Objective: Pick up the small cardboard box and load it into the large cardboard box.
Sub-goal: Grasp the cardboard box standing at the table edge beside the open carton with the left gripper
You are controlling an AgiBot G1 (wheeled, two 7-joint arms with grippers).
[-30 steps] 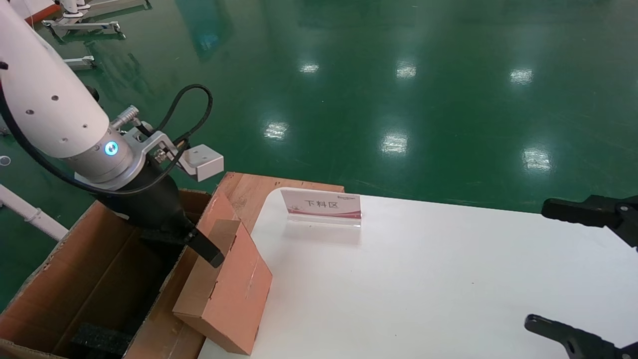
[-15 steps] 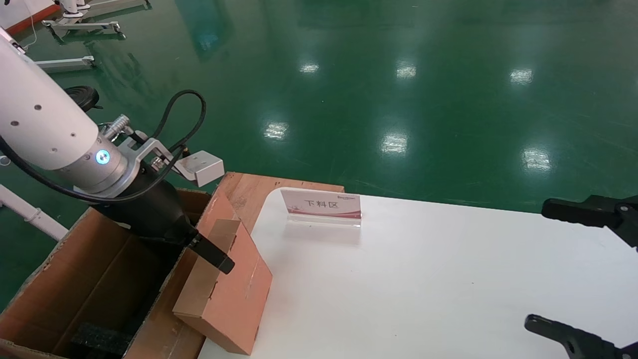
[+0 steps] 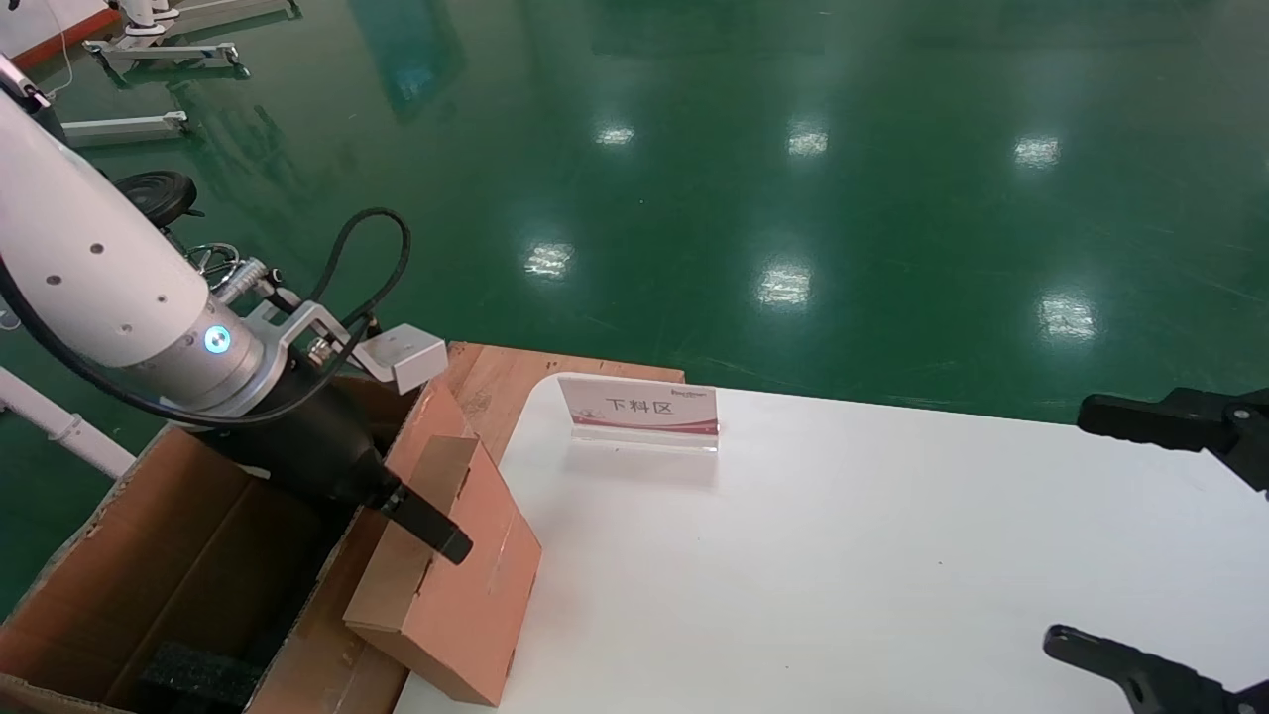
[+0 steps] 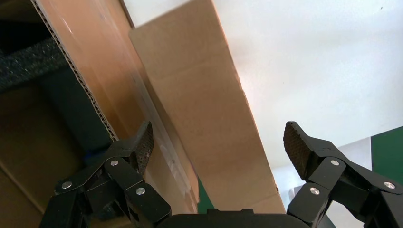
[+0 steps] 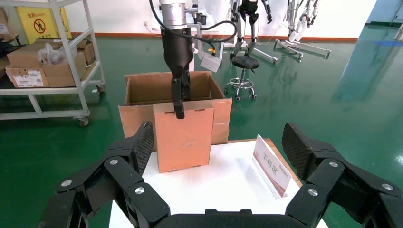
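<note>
Small cardboard box [image 3: 451, 575] at table edge [image 3: 466, 635], left gripper [image 4: 218, 142] spread

The left claw [image 3: 421, 516] points down with fingers spread wide, while the right claw [image 3: 1140, 535] hangs parked, gaping.

Left pincer [image 3: 421, 521]'s far finger, behind the small cardboard box [image 3: 451, 585].

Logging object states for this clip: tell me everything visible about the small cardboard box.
The small cardboard box is a plain brown, unprinted flattish carton with a slotted tuck flap at its narrow upper end. It stands tilted at the white table's left edge, leaning against the large cardboard box's flap. The left hand straddles its top end, fingers spread; contact cannot be confirmed.
</note>
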